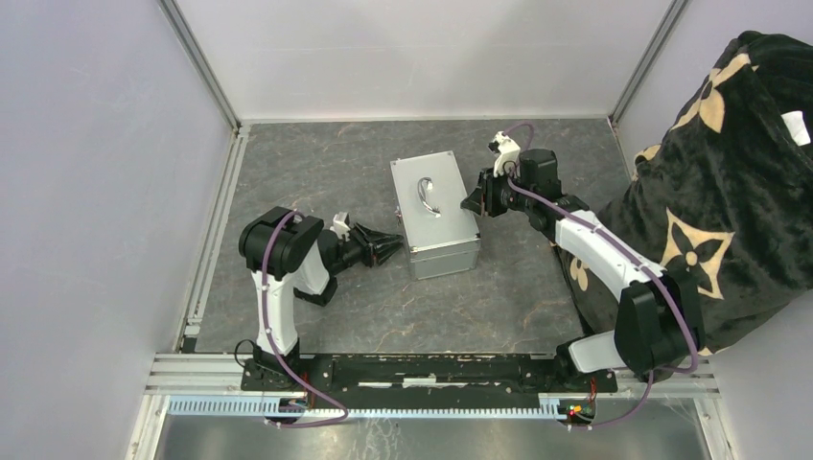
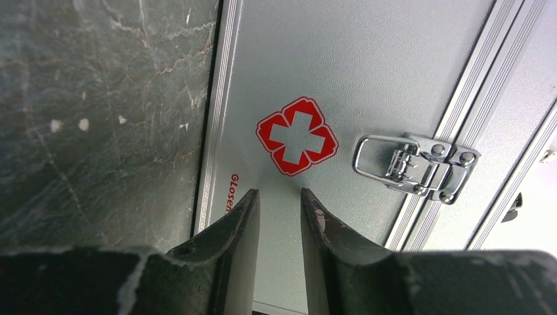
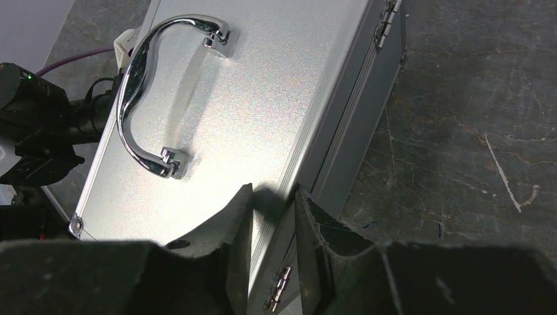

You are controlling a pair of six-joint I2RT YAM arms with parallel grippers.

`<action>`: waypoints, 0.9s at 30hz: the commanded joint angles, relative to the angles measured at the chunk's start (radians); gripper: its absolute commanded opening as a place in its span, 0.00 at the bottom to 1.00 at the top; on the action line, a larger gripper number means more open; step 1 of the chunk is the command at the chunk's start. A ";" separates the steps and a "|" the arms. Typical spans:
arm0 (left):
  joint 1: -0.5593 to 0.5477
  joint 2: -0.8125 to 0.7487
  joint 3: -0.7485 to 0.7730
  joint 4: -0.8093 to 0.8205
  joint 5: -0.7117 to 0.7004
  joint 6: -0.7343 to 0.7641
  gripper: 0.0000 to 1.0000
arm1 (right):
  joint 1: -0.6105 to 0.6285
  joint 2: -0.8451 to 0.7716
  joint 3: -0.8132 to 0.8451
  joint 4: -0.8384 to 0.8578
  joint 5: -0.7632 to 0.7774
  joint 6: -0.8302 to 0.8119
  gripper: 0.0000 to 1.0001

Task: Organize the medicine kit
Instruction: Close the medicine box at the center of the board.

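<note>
Left tool (image 1: 395, 241) is held low over the table (image 1: 316, 163), tips aimed at the kit's left face, just short of it. Fingers (image 2: 244, 216) are set narrow and nothing is held between them. Red cross emblem (image 2: 297, 136) and chrome latch (image 2: 414, 165) are seen on that face, with the latch fastened. The medicine kit (image 1: 443, 225) is stood mid-table, lid shut, curved handle (image 3: 125, 105) laid flat on top. Right tool (image 3: 272, 190) is placed at the kit's right, hinged edge with a narrow gap; contact with the lid rim cannot be told. A dark patterned blanket (image 1: 729, 192) is seen far right.
</note>
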 commanded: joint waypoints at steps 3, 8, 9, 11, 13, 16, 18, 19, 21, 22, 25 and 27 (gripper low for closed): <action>-0.010 0.006 0.048 0.238 0.000 0.004 0.36 | 0.071 -0.034 -0.087 -0.038 -0.013 0.027 0.27; -0.008 0.000 0.065 0.239 -0.010 -0.010 0.35 | 0.101 -0.055 -0.107 -0.064 0.007 0.028 0.19; -0.007 0.002 0.069 0.238 -0.010 -0.012 0.35 | 0.104 -0.061 -0.114 -0.070 0.007 0.029 0.17; -0.005 0.004 0.076 0.239 -0.010 -0.015 0.35 | 0.108 -0.075 -0.126 -0.075 0.005 0.031 0.13; -0.005 0.005 0.086 0.239 -0.008 -0.018 0.35 | 0.113 -0.083 -0.135 -0.076 -0.011 0.036 0.11; -0.005 0.003 0.108 0.239 -0.004 -0.022 0.35 | 0.118 -0.086 -0.143 -0.068 -0.047 0.045 0.10; -0.005 0.006 0.129 0.239 -0.003 -0.028 0.35 | 0.120 -0.088 -0.145 -0.064 -0.053 0.048 0.10; -0.005 0.008 0.139 0.238 -0.001 -0.031 0.35 | 0.121 -0.088 -0.145 -0.066 -0.051 0.048 0.10; -0.005 0.012 0.155 0.239 0.003 -0.036 0.35 | 0.122 -0.091 -0.145 -0.066 -0.047 0.049 0.09; -0.004 0.012 0.159 0.238 0.004 -0.039 0.35 | 0.122 -0.092 -0.146 -0.064 -0.043 0.051 0.09; -0.004 0.007 0.153 0.238 0.004 -0.040 0.35 | 0.122 -0.093 -0.146 -0.057 -0.032 0.056 0.09; -0.003 0.003 0.139 0.238 0.001 -0.038 0.34 | 0.122 -0.089 -0.146 -0.051 -0.032 0.062 0.09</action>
